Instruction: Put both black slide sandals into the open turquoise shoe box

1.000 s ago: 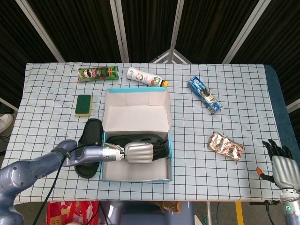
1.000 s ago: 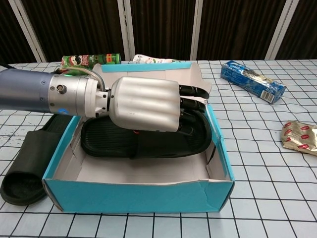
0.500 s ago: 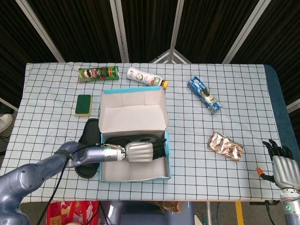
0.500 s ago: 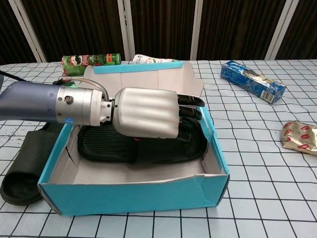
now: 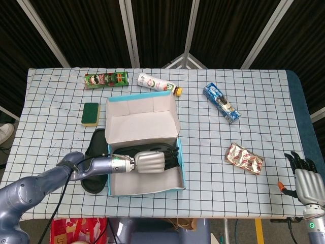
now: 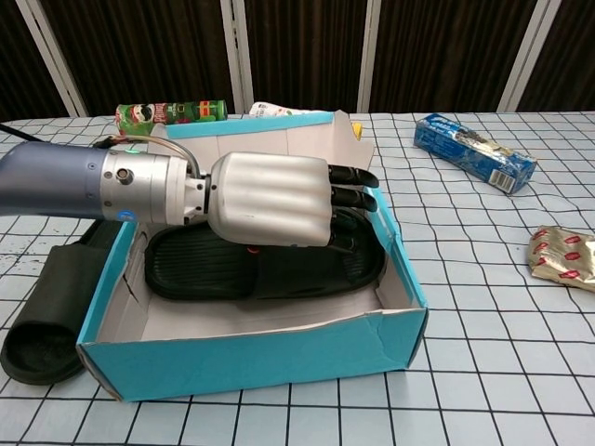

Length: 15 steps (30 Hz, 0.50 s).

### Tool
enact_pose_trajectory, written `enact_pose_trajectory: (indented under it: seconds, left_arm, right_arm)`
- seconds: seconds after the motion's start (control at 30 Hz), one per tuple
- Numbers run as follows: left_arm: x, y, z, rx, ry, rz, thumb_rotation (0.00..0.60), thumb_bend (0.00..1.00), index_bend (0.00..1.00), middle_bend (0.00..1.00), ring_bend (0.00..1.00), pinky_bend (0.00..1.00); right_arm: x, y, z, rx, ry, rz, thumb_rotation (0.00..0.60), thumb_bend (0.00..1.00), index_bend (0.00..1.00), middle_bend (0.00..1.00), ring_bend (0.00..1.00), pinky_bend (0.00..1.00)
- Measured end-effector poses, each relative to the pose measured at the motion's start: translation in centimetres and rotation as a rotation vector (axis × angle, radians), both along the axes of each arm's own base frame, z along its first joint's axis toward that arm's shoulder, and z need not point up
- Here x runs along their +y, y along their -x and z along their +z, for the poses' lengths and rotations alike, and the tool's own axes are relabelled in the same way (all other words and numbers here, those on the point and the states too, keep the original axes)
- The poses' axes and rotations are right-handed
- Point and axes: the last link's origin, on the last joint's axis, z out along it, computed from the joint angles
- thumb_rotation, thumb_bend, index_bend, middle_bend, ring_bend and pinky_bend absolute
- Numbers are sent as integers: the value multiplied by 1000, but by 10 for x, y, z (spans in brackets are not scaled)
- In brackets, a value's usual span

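- While one black slide sandal (image 6: 260,269) lies flat inside the turquoise shoe box (image 6: 251,353), the left hand (image 6: 270,200) rests over its strap end; fingers (image 6: 353,177) extended, whether they grip it cannot be told.
- Second sandal (image 5: 95,168) lies on the table just outside the box's left wall, long axis running front to back.
- Left hand is far nearer; right hand (image 5: 307,180) hangs off the table's right edge, fingers apart, holding nothing.

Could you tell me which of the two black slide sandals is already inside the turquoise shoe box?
The sandal under the left robot hand lies in the shoe box; the other sandal lies on the table against the box's left wall.
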Motion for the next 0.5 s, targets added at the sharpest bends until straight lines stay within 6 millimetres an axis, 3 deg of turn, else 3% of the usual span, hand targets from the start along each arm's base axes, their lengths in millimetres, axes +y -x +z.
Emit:
enact_pose_trajectory:
  seconds: [0.33,0.5]
  left_arm:
    - [-2,2,6,76,-48,20,600,290,152,138,0,49]
    - [-3,2,7,117,-92,39,600,268,136,97,0,48]
  right_arm:
    - [0,1,0,-3,-4,-4,600,291,130,77,157,71]
    - [0,0,0,-4,-3,-4,600,291,130,77,158,72]
